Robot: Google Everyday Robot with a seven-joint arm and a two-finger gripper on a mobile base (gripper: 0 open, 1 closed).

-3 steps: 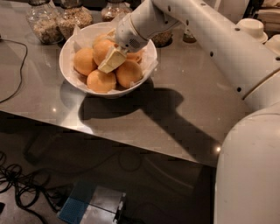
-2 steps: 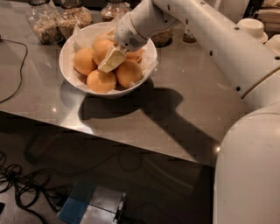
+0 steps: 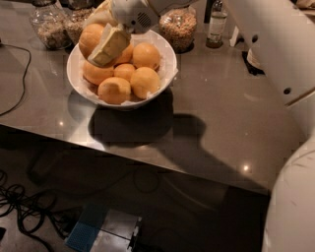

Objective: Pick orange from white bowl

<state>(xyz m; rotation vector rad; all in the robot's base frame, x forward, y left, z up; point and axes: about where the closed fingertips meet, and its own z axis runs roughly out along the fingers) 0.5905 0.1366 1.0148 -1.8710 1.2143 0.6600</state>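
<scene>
Cream-coloured, the gripper (image 3: pixel 101 49) hangs over the rear left of the white bowl (image 3: pixel 74 76), its fingers clamped on one orange (image 3: pixel 88 35) held above the other oranges (image 3: pixel 145 81) heaped on crinkled paper. The bowl sits on a grey countertop (image 3: pixel 216 123). Glass jars (image 3: pixel 179 27) and a small bottle (image 3: pixel 216 22) stand behind; the bottle's label is unreadable.

- A glossy white moulded arm shell (image 3: pixel 275 49) is seen at the right, marked by small dark round holes (image 3: pixel 287 90) and a thin dark seam.
- A rounded white wrist housing (image 3: pixel 130 12) is fitted with a small grey slotted grille (image 3: pixel 143 19).
- A broad, curved white body panel (image 3: pixel 295 206) is shown at the lower right.
- The pincer (image 3: pixel 97 40) is found over the wide white bowl (image 3: pixel 170 64) on the grey tabletop (image 3: pixel 221 123), its pale cream wedge-shaped fingers (image 3: pixel 109 45) closed on a round orange fruit (image 3: pixel 88 34).
</scene>
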